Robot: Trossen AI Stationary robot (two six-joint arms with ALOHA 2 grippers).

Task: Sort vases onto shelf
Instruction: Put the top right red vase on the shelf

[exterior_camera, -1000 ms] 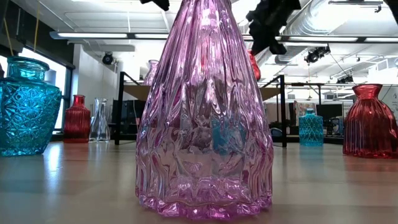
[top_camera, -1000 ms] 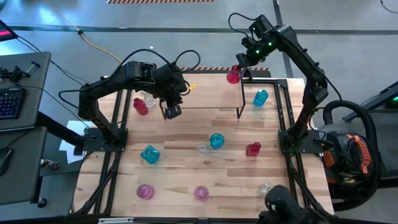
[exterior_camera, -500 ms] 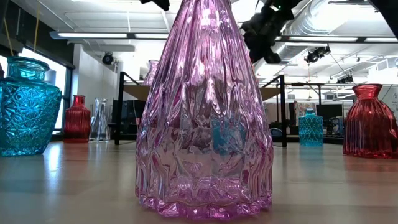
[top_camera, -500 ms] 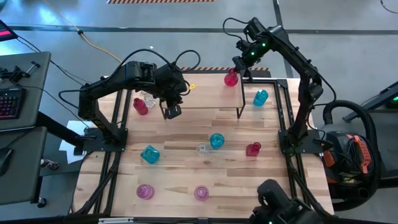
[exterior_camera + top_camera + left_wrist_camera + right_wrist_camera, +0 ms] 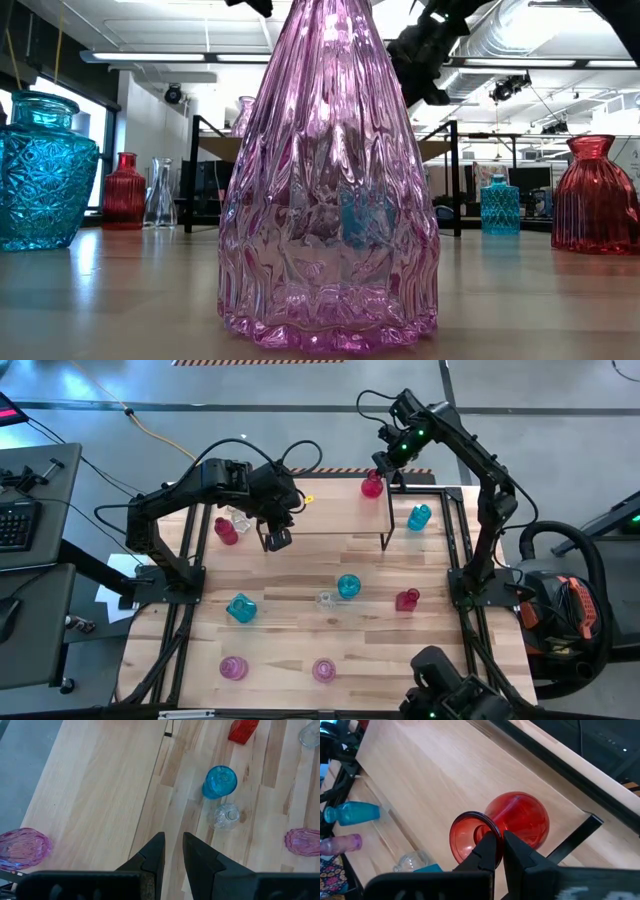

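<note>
A red vase (image 5: 372,485) is at the far right corner of the light-wood shelf (image 5: 330,510), with my right gripper (image 5: 385,465) shut on its mouth; the right wrist view shows it from above (image 5: 517,822). My left gripper (image 5: 277,538) hangs over the shelf's near left corner, its fingers (image 5: 160,845) close together with nothing between them. A pink vase (image 5: 22,847) stands on the shelf under my left arm. Several more vases stand on the table. My right gripper pinches the rim of the red vase's mouth (image 5: 482,827), one finger inside the mouth and one outside against the neck. The fingers slant down from the table's far right side. The vase's round body is at the shelf board; whether it rests there I cannot tell.
Left of the shelf stand a red vase (image 5: 226,530) and a clear one (image 5: 240,518), right of it a teal one (image 5: 419,517). Teal (image 5: 348,587), clear (image 5: 325,599), red (image 5: 407,600), teal (image 5: 241,608) and two pink vases (image 5: 233,668) (image 5: 324,670) dot the near half.
My right gripper has sunk a little toward the shelf's far right corner, still shut on the red vase, which has come down with it.
</note>
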